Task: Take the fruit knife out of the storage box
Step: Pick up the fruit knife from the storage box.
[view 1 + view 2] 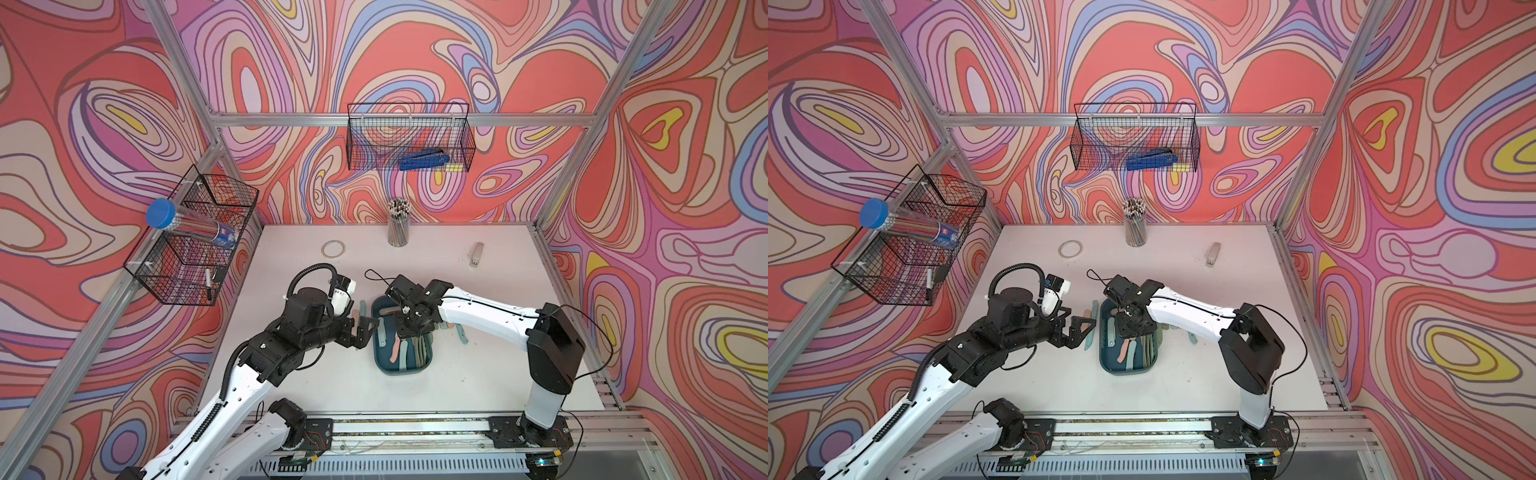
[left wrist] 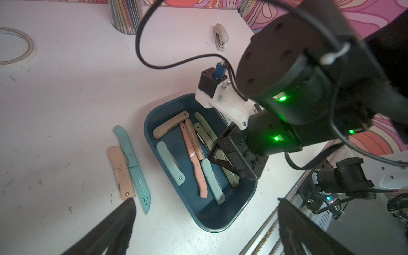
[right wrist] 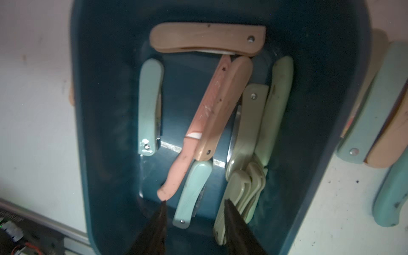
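Storage box (image 2: 209,214) holds folded fruit knives (image 2: 170,163); right gripper (image 3: 195,201) hangs part-open over them, left gripper (image 2: 205,200) wide.

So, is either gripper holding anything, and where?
Nothing held. The right gripper, open, straddles a pale teal folded knife in the storage box; the left gripper is open, empty.

Top views look down; close wrist views share the storage box (image 3: 99,110).
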Robot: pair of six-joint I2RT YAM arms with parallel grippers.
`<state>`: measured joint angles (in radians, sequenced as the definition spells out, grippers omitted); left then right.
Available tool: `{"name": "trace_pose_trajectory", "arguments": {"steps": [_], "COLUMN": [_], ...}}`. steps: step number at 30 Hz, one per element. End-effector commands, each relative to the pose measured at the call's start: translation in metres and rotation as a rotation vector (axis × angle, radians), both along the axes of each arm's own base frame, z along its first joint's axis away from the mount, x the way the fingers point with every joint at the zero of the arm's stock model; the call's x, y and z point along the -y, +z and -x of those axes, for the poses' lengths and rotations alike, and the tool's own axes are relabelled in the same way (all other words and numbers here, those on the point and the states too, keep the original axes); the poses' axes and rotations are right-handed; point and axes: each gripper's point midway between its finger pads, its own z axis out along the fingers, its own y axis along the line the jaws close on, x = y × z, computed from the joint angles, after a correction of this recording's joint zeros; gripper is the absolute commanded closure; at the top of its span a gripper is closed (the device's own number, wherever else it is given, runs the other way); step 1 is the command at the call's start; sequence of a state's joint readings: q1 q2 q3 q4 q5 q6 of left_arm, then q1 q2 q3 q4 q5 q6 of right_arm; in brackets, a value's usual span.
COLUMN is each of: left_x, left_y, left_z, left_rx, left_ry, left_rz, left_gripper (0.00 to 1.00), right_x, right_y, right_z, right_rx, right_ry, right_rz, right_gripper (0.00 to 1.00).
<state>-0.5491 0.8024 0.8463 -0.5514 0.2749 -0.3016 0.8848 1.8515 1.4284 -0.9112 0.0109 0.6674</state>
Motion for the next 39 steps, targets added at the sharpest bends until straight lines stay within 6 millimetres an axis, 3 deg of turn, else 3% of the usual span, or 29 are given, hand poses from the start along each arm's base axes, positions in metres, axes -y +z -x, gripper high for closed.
{"name": "trace_pose_trajectory", "arguments": {"steps": [1, 9, 13, 22, 27, 39], "left_x": [-0.004, -0.003, -0.003, -0.002, -0.003, -0.002], "left_y": [0.009, 0.010, 0.010, 0.010, 0.010, 0.009], "left_z": [0.002, 0.003, 0.003, 0.003, 0.003, 0.003], "left_rx": [0.027, 0.028, 0.026, 0.024, 0.025, 0.022], "left_ry": [0.005, -0.001, -0.002, -0.006, -0.002, -0.003], "left_rz": [-0.009, -0.003, -0.002, -0.001, -0.003, -0.004], "left_gripper": [0.00, 0.00, 0.00, 0.00, 0.00, 0.00], "right_x": [0.003, -0.009, -0.004, -0.001, -0.002, 0.001], "right_y": [-0.007, -0.032, -0.041, -0.054, -0.058, -0.038], "right_z": [-0.013, -0.026, -0.030, -0.037, -0.037, -0.039], "right_rx": [0.021, -0.010, -0.022, -0.031, -0.036, -0.001], "right_ry": [-0.082, -0.101, -0.117, -0.126, -0.124, -0.130], "right_rz": [0.048, 0.051, 0.073, 0.060, 0.061, 0.042], "right_gripper": [0.57, 0.61, 0.64, 0.68, 0.75, 0.87]}}
